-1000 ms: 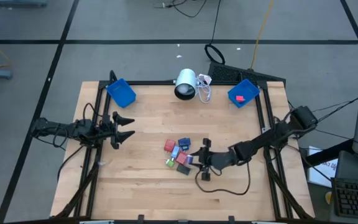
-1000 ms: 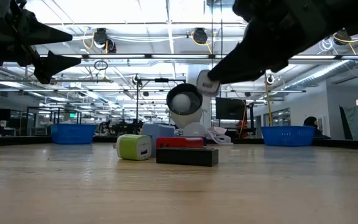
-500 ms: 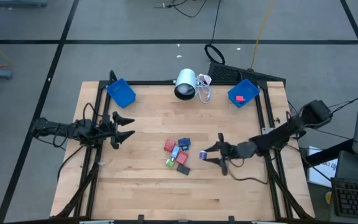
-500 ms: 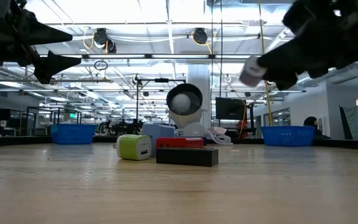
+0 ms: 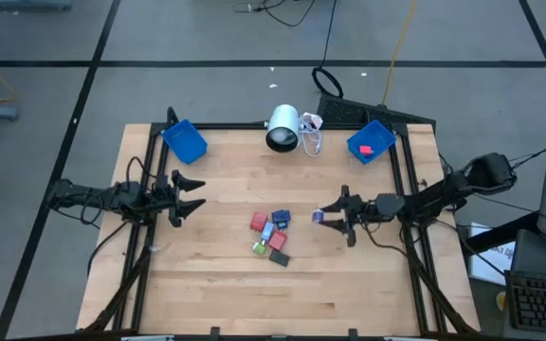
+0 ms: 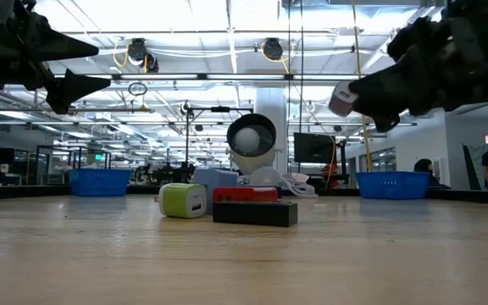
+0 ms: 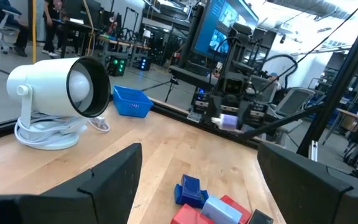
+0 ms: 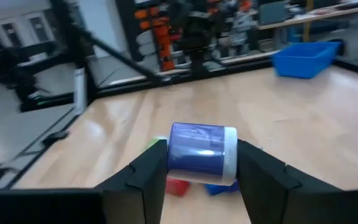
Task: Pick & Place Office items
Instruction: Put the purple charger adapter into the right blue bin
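The office items point(image 5: 271, 235) lie in a small cluster at the table's middle: green point(image 6: 183, 201), red point(image 6: 244, 194), blue point(image 7: 189, 189) and dark grey point(image 6: 254, 213) pieces resting flat on the wood. My right gripper point(image 5: 322, 217) hangs right of the cluster, above the table, shut on a purple-and-white piece point(image 8: 201, 154), which also shows in the low view point(image 6: 343, 99). My left gripper point(image 5: 192, 194) waits open at the table's left edge, its fingers point(image 7: 114, 177) level and with nothing between them. My right gripper pinches the purple-and-white piece by two opposite sides point(image 8: 168, 155) between its two fingers. The fingers lie level and come from the table's right side. The piece is lifted clear of the table, its white end point(image 6: 340, 100) toward the far edge.
A blue bin point(image 5: 185, 141) stands at the far left and another point(image 5: 372, 141), with a red piece point(image 5: 366, 149) in it, at the far right. Between them a white lamp-like cylinder point(image 5: 282, 128) with its cable lies at the far edge. Bare wood lies near the front edge.
My right gripper has drawn back from the cluster toward the table's right edge and a little toward the far edge, carrying the purple-and-white piece clear of the table. Its fingers have tipped from slanting down to level. The cluster has stayed where it was.
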